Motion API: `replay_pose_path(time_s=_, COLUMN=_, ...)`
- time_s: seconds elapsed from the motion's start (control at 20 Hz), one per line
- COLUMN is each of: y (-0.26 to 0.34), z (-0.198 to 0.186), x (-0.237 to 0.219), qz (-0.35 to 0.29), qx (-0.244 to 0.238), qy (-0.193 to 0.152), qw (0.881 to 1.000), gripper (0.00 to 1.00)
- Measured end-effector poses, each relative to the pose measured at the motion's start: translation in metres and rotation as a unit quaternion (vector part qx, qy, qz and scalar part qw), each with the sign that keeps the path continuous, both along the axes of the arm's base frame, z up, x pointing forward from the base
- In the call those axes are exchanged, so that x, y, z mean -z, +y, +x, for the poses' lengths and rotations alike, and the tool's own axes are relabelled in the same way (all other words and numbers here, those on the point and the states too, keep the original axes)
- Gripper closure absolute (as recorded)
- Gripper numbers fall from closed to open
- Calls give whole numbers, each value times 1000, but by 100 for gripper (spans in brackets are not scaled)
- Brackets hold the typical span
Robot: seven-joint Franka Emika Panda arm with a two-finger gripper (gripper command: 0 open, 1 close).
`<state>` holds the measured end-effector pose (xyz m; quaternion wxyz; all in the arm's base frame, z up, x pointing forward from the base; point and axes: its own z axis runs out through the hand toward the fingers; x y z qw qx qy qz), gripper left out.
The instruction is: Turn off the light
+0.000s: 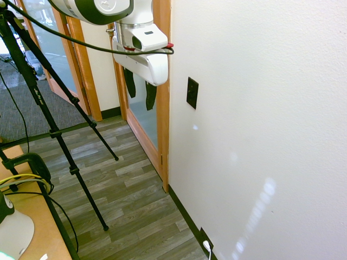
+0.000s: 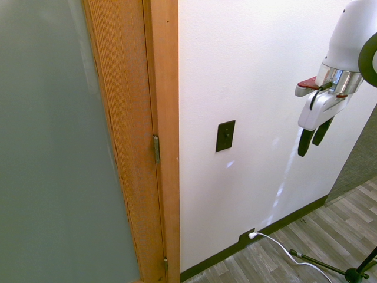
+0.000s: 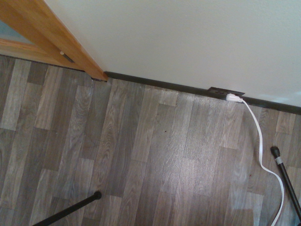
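Wall (image 2: pixel 265 53): white and plain, filling most of both exterior views; faint patches of light fall across its lower part.
Floor (image 3: pixel 141 155): grey-brown wood-look planks, meeting the wall at a dark baseboard (image 3: pixel 155 84).
Door (image 2: pixel 53 147): frosted glass pane in an orange-brown wooden frame (image 2: pixel 159 71), just beside the wall; a metal hinge shows on the frame's edge.
Arm (image 1: pixel 103 8): white, reaching in from the top of the first exterior view and from the upper right of the second, with the wrist pointing down.
Counter (image 1: pixel 24 216): light wooden surface in the lower left corner of the first exterior view, carrying cables and a white object.
End effector (image 1: pixel 140 89): two black fingers hanging downward, spread wide apart with nothing between them; it hangs in the air, clear of the wall and near the door frame.
Switch (image 2: pixel 225 135): small black upright rectangular plate fixed on the wall, just beside the door frame at about mid height; the end effector is apart from it and not touching.
Outlet (image 3: pixel 225 92): dark plate low on the wall at baseboard level, well below the switch.
Plug (image 3: pixel 233 98): white, seated in the outlet, with a white cord (image 3: pixel 265 155) trailing across the floor.
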<state>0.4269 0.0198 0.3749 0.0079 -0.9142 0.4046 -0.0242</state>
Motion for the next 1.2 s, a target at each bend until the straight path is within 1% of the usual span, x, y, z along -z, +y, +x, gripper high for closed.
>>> replay_pose_path(time_s=0.1, y=0, z=0, x=1, qz=0, qx=-2, qy=1, qw=1000, gripper=0)
replay_pose_path(time_s=0.25, y=4, z=15, x=4, qz=3, qx=5, qy=-27, qw=1000, gripper=0)
replay_pose_path(time_s=0.45, y=21, z=73, x=28, qz=18, qx=27, qy=-72, qw=997, gripper=0)
replay_pose_path(time_s=0.55, y=29, z=102, x=44, qz=29, qx=48, qy=-99, qw=994, gripper=0)
replay_pose_path(time_s=0.65, y=37, z=118, x=54, qz=41, qx=68, qy=-131, qw=988, gripper=0)
replay_pose_path(time_s=0.7, y=39, z=122, x=57, qz=45, qx=77, qy=-148, qw=985, gripper=100)
replay_pose_path(time_s=0.8, y=39, z=124, x=58, qz=49, qx=93, qy=-176, qw=979, gripper=100)
replay_pose_path(time_s=0.9, y=36, z=121, x=59, qz=46, qx=108, qy=-195, qw=974, gripper=100)
replay_pose_path(time_s=1.2, y=38, z=119, x=59, qz=28, qx=136, qy=-208, qw=968, gripper=100)
